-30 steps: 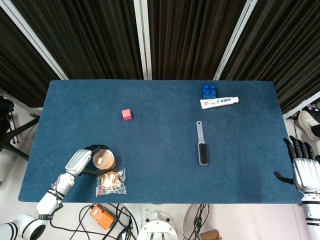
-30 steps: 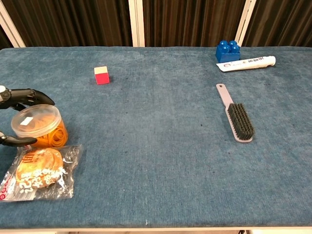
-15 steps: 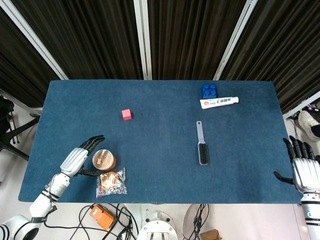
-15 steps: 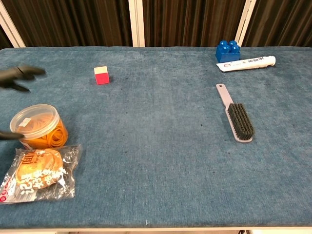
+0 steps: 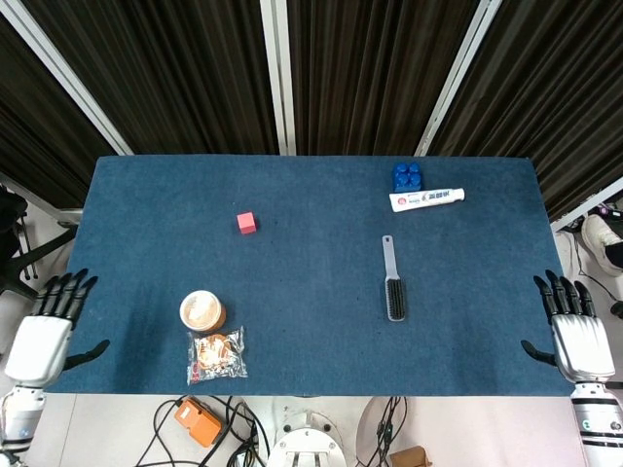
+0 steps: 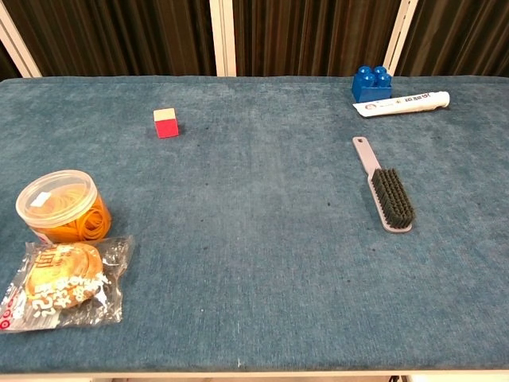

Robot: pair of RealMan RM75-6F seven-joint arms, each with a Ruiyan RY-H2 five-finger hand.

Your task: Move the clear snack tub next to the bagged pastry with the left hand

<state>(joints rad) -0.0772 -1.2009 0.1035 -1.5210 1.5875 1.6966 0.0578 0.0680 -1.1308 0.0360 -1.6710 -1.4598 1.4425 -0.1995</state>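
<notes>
Down in the lower left of the frame, the clear snack tub (image 6: 63, 206) stands upright, see-through with orange snacks inside and a pale lid, touching the bagged pastry (image 6: 64, 282) below it. Both the left hand (image 5: 43, 336) and right hand (image 5: 576, 333) are off the table (image 6: 254, 278), fingers spread, holding nothing.

Your snack tub and pastry bag sit together at the table's near-left corner.
The clear tub (image 6: 62, 206) stands upright with its lid on, orange snacks showing through its wall. Just in front of it, touching or nearly so, the bagged pastry (image 6: 64, 282) lies flat in its crinkled clear wrapper.
</notes>
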